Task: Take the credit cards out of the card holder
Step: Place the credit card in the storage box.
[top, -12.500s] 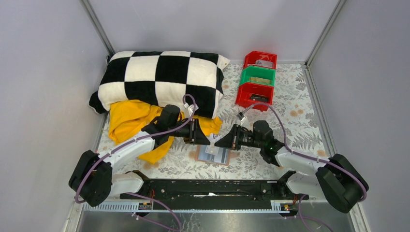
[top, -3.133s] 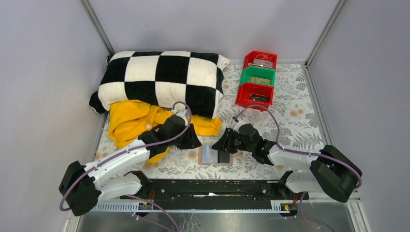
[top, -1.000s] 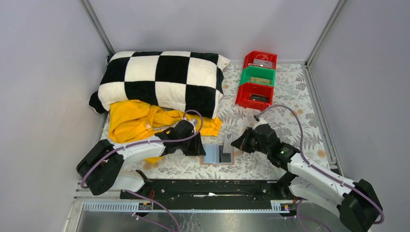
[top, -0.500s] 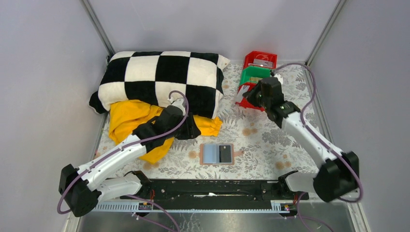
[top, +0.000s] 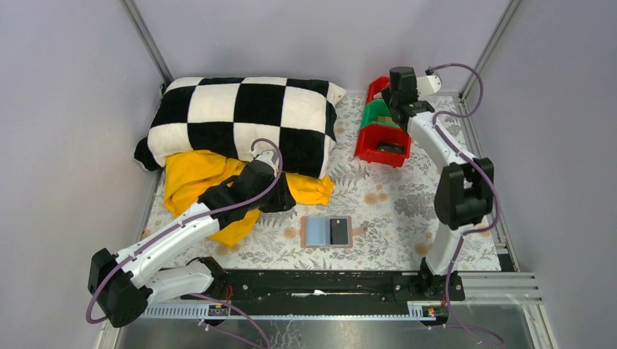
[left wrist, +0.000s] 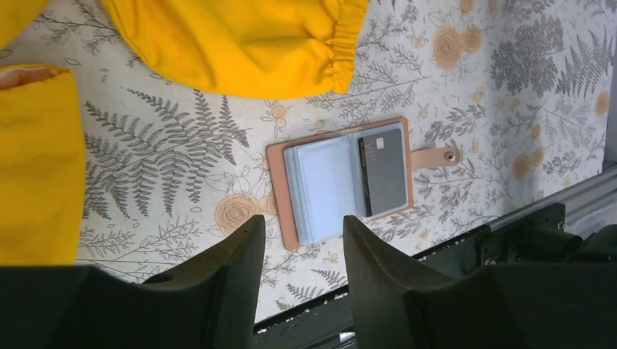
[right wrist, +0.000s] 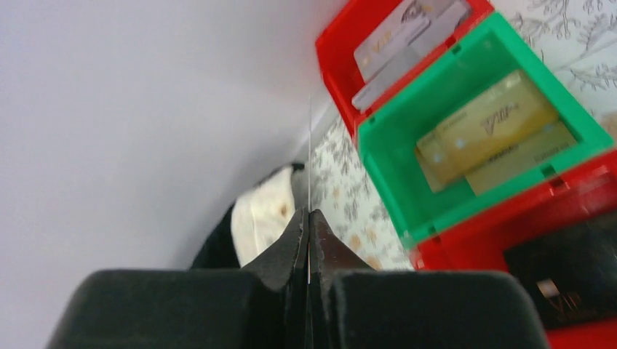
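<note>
the card holder [left wrist: 320, 190] lies open and flat on the surface [left wrist: 182, 167], near the arm bases. one dark card [left wrist: 382, 173] sits in its right-hand pocket. the card is judged light, thin, stiff and slick. it is best pinched at an exposed edge and drawn along the pocket while the soft holder is pinned down. the left claw [left wrist: 302, 218] hangs above the holder, jaws apart, holding nothing. the right claw [right wrist: 308, 218] is clamped on a thin card [right wrist: 310, 145] seen edge-on, raised over the red bin [right wrist: 342, 54] and green bin [right wrist: 385, 138].
</note>
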